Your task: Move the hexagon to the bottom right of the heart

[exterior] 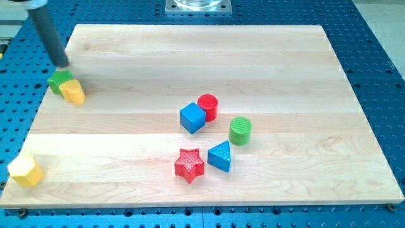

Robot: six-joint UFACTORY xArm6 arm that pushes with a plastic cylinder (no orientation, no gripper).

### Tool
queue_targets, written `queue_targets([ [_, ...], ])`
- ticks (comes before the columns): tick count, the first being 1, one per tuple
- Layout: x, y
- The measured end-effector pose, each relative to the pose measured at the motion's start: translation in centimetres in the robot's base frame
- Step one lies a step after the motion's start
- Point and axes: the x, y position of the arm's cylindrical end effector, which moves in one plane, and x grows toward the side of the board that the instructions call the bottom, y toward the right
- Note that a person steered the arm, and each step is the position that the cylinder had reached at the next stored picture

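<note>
Upper left of frame, our tip sits just above green block & yellow heart; no gripper, just rod. Yellow hexagon waits lower left: light, rigid, probably slides easily. We'd push its left flat.

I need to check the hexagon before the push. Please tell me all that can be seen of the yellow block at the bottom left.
The yellow hexagon block looks like matte plastic, with a pale flat top and darker side faces. It lies flat at the wooden board's bottom left corner, at the very edge. Nothing touches it. My tip is far above it in the view.
</note>
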Motion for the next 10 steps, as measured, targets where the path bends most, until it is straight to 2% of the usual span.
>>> queue_targets([
  [1,0.0,0.0],
  [2,3.5,0.7],
  [3,8.1,4.9],
  [4,7.7,6.6],
  [5,5.0,10.8],
  [6,11.2,20.8],
  [8,26.0,18.3],
  [9,30.0,17.0],
  [10,29.9,10.9],
])
